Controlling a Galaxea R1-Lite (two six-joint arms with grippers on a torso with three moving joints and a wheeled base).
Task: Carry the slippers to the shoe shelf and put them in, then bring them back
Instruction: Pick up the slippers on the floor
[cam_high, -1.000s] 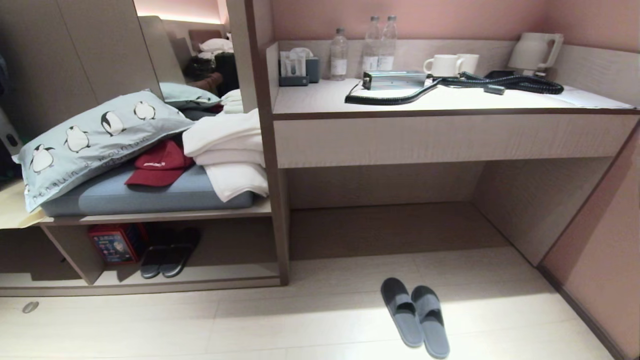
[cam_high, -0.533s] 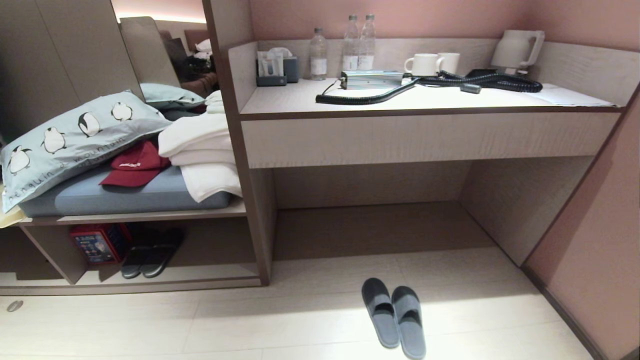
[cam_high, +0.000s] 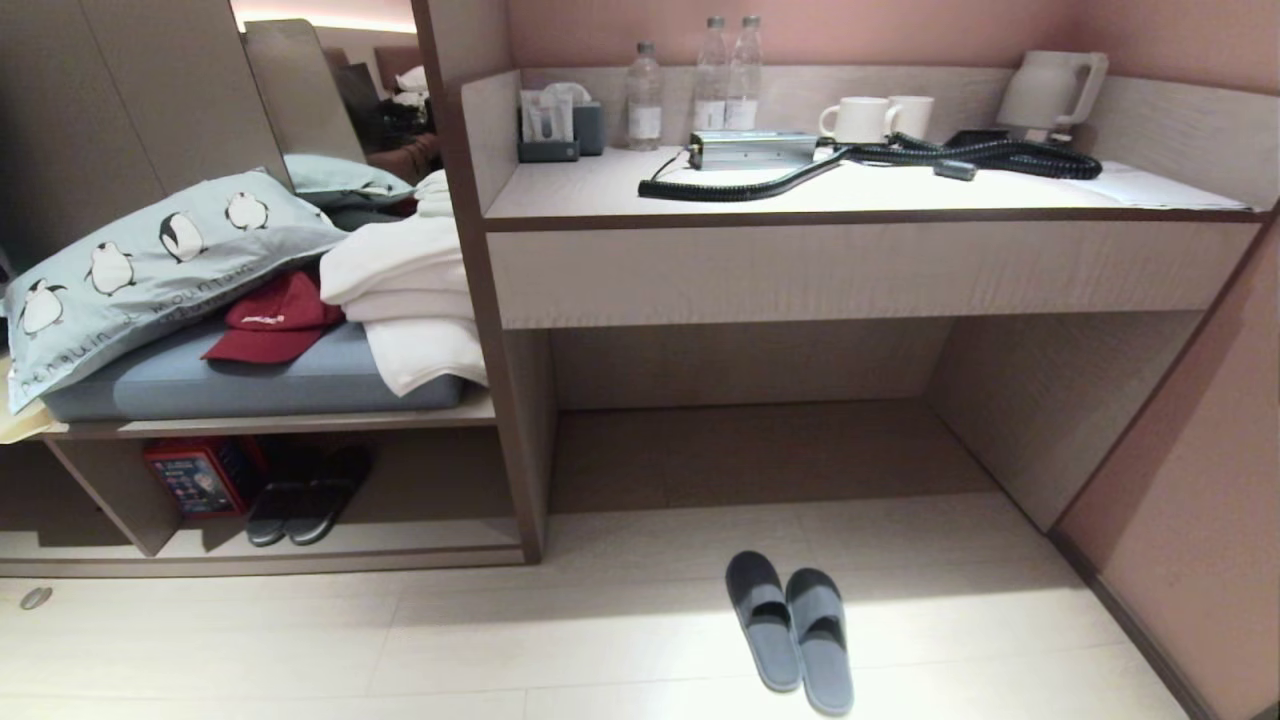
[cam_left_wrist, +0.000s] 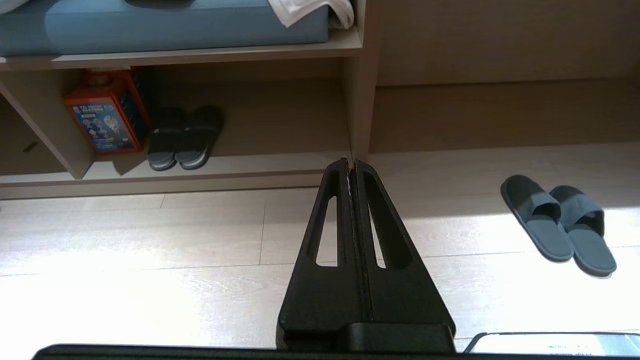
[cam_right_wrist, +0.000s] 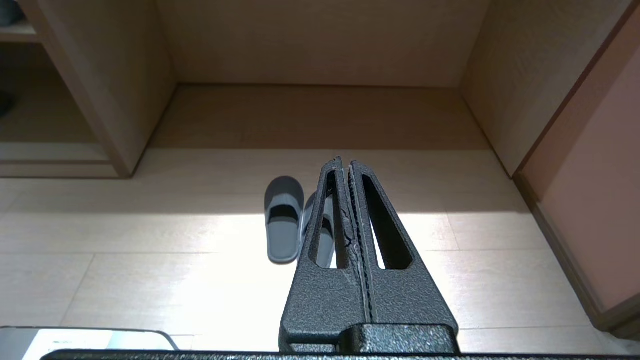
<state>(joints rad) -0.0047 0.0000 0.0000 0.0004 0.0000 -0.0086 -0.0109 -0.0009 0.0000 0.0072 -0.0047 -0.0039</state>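
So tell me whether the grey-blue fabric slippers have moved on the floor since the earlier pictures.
No. The grey-blue fabric slippers lie as before against the floorboard seams and desk recess; only the camera shifted.

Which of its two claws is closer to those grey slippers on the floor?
Right. The right gripper hangs short of the slippers; the left gripper sits off to their side.

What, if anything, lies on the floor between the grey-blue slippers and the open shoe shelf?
Nothing visible: bare floor runs from the slippers to the shoe shelf. Inside it, a dark pair and a red box fill the left part; the right part looks free.
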